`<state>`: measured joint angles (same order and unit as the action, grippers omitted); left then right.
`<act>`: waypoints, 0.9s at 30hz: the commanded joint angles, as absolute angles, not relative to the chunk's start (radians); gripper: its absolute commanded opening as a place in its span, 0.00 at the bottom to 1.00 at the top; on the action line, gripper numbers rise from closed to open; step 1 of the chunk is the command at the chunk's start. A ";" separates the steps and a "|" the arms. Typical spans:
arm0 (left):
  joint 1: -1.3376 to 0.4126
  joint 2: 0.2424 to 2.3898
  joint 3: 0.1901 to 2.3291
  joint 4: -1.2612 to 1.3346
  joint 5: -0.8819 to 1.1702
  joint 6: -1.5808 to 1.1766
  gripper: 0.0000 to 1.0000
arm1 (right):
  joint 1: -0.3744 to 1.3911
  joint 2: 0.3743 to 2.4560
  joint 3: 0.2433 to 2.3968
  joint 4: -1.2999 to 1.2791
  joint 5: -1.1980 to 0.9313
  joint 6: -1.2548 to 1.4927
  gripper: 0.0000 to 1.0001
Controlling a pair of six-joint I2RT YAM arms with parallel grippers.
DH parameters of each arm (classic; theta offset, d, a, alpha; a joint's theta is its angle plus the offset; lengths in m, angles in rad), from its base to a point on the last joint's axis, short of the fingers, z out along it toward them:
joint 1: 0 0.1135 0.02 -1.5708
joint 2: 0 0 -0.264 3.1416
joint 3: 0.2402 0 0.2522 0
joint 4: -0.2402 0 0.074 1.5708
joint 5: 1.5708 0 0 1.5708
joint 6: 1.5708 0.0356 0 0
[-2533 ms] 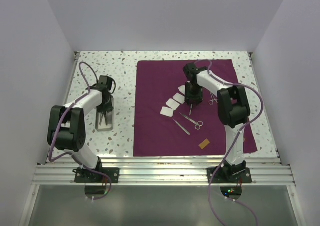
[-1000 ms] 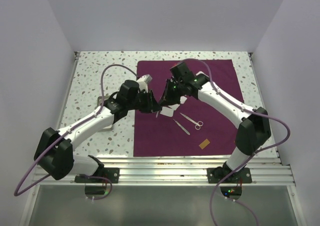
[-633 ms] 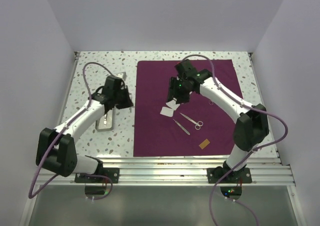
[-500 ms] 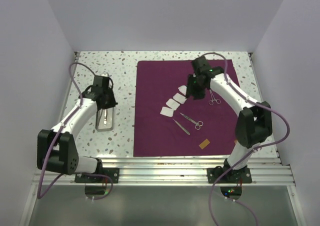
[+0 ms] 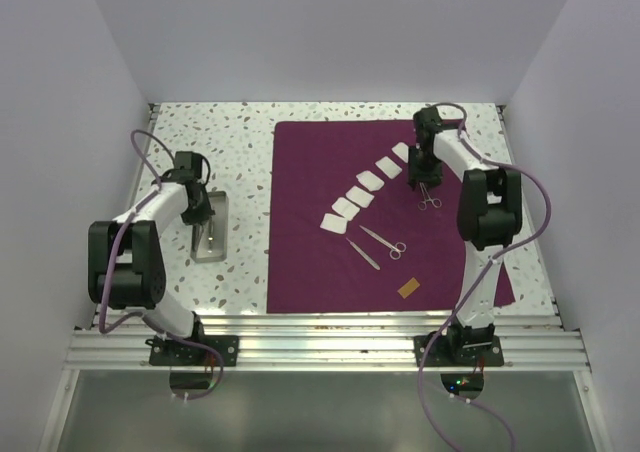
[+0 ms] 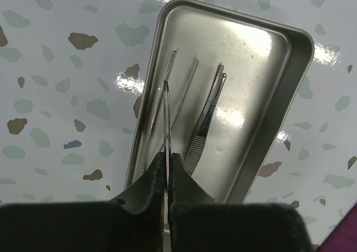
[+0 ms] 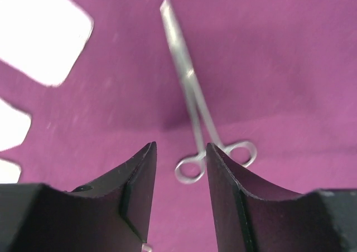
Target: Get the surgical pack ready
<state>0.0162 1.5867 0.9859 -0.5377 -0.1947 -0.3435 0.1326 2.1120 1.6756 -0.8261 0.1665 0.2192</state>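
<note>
The left wrist view shows the left gripper (image 6: 168, 161) pinching thin forceps (image 6: 167, 115) above the tray (image 6: 290, 57). The right gripper (image 7: 181, 151) gapes over a ring-handled clamp (image 7: 188, 93).

- I'm seeing white shells and black joints on my left arm (image 5: 160, 204) and right arm (image 5: 452, 152).
- Purple cables (image 5: 537, 207) loop off both.
- Fingers (image 7: 136, 179): matte black wedges.

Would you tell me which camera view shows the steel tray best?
The left wrist view: the steel tray is large and sharp, forceps lying inside, the left gripper shut on a thin instrument above it. The top external view shows it small; the right wrist view shows none of it.
</note>
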 commanded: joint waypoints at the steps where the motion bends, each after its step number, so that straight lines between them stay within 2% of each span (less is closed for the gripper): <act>1: 0.025 1.609 1.015 -0.509 -0.153 -0.318 0.00 | 0.103 2.135 1.770 -0.787 0.190 0.132 0.45; 4: 0.026 1.624 1.019 -0.511 -0.152 -0.322 0.19 | 0.101 2.177 1.813 -0.791 0.195 0.121 0.45; 5: 0.025 1.626 1.020 -0.509 -0.152 -0.324 0.30 | 0.100 2.186 1.822 -0.792 0.189 0.121 0.44; 8: 0.025 1.618 1.017 -0.505 -0.144 -0.333 0.41 | 0.101 2.203 1.829 -0.758 0.160 0.121 0.42; 13: 0.025 1.598 1.014 -0.511 -0.106 -0.345 0.46 | 0.101 2.236 1.842 -0.735 0.147 0.120 0.37; 19: 0.023 1.554 1.012 -0.511 -0.060 -0.368 0.47 | 0.101 2.272 1.858 -0.730 0.153 0.110 0.33; 25: 0.020 1.503 1.000 -0.522 -0.029 -0.387 0.46 | 0.100 2.296 1.878 -0.741 0.155 0.107 0.17; 27: 0.012 1.479 0.989 -0.519 -0.011 -0.393 0.47 | 0.100 2.296 1.881 -0.745 0.158 0.106 0.07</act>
